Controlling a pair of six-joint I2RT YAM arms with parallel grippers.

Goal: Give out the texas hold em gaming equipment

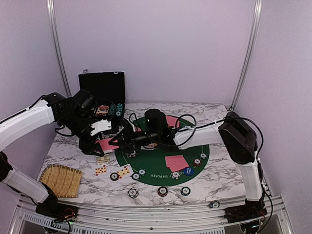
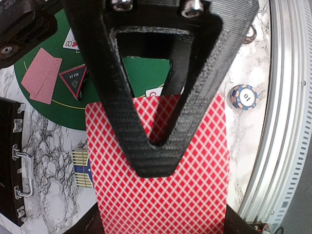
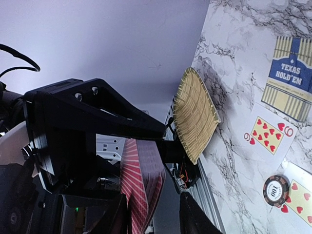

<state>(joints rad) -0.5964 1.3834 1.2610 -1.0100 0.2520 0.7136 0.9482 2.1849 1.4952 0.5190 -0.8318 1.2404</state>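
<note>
My left jaws pinch the cards (image 2: 161, 204), long side along the jaws, red back up. My right jaws stand spread either side; a chip (image 2: 243, 96) lies nearby.

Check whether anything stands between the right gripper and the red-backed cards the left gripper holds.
Nothing visible does. The red-backed cards, clamped in the left gripper, sit directly between the jaws of the right gripper, which stand apart on either side.

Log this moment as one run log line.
left end effector: shut on red-backed cards | right end effector: around same cards, grip unclear
</note>
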